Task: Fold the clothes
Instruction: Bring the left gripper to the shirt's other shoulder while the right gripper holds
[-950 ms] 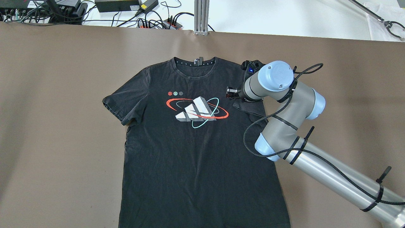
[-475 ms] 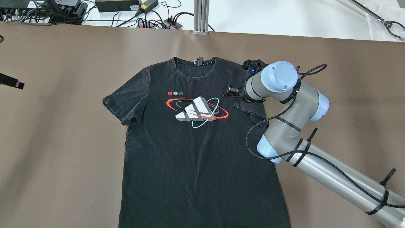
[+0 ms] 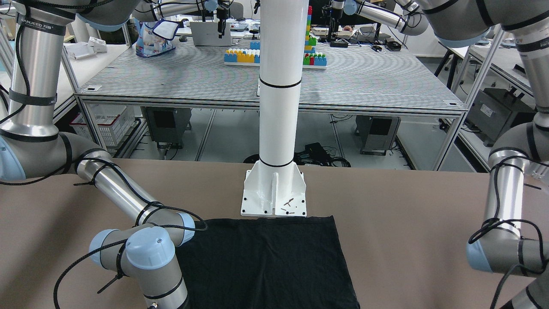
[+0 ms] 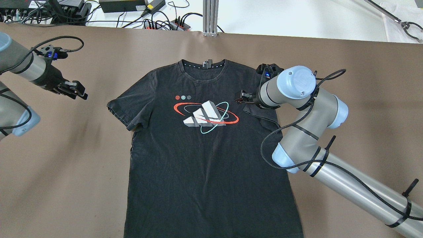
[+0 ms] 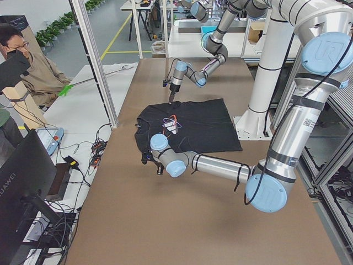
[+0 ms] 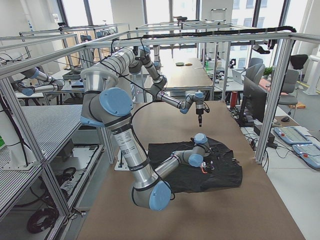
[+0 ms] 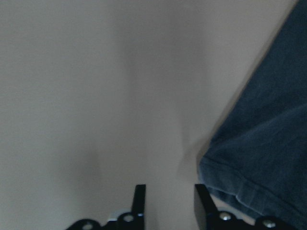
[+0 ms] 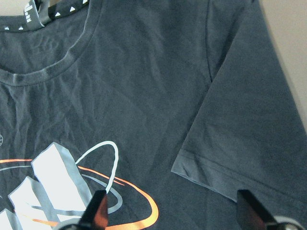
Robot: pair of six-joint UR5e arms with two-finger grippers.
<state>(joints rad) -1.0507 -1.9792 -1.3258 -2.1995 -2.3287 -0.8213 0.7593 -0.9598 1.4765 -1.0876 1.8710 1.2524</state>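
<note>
A black T-shirt is lying flat and face up on the brown table, its printed logo showing on the chest and its collar pointing away from the robot. The base plate of a white pillar is standing right at the shirt's hem, and the hem is spreading wider than the plate.

The sleeve on the robot's right side is lying folded inward over the chest, while the other sleeve is spreading out flat.

The right gripper is hovering over the folded-in sleeve, just beside the logo. Its fingers are standing spread wide apart, one to each side of the sleeve's hemmed edge, and nothing is sitting between them; whether they are touching the cloth cannot be told.

The left gripper is hanging over bare table just off the flat sleeve, apart from the shirt. Its fingers are standing parallel with a narrow gap between them and are gripping nothing; the sleeve's hem is showing just beside one finger in the left wrist view.
</note>
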